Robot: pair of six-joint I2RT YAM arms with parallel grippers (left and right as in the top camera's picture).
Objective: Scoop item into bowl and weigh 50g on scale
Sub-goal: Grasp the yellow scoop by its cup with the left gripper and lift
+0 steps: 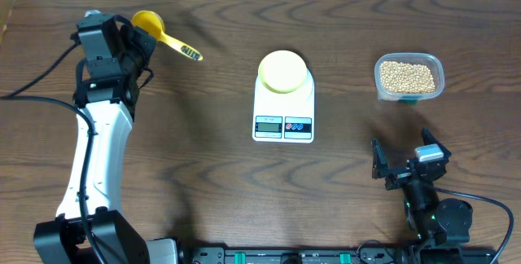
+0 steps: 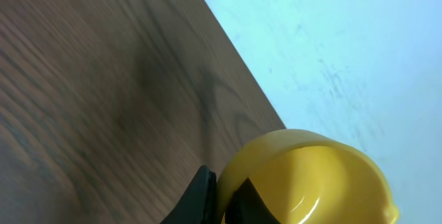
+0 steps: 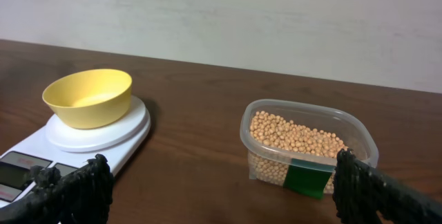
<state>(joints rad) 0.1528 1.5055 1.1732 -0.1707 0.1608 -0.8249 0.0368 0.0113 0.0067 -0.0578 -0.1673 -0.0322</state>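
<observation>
- beans [image 1: 407, 75] lie as a loose tan pile inside a clear plastic tub [image 1: 409, 55], at the far right side of the counter [image 1: 203, 134].
- in the right wrist view the beans [image 3: 297, 135] fill the tub [image 3: 309, 105] to well over half of its height, and a dark green label is on the near wall of it.
- bowl [image 1: 283, 70], pale yellow-green, stands upright on the round plate of the scale [image 1: 283, 105], about in the middle of the counter.
- from the right wrist the bowl [image 3: 88, 97] looks empty inside, and the scale [image 3: 124, 151] is white with its display at the near edge.
- the digits on the display are too small to read.
- the scale and the tub are apart, with bare wood between them.
- left claw [image 1: 138, 37] is at the far left of the counter, pressed together on a yellow scoop [image 1: 167, 37].
- the left wrist view shows a black finger [image 2: 204, 196] at the rim of the cup of the scoop [image 2: 311, 182].
- the handle of the scoop points away toward the scale.
- right claw [image 1: 404, 156] is spread wide and holds nothing, on the near side of the tub and not touching it.
- in its own view the right claw [image 3: 221, 196] has one finger at each lower corner of the picture, the scale on its left and the tub on its right.
</observation>
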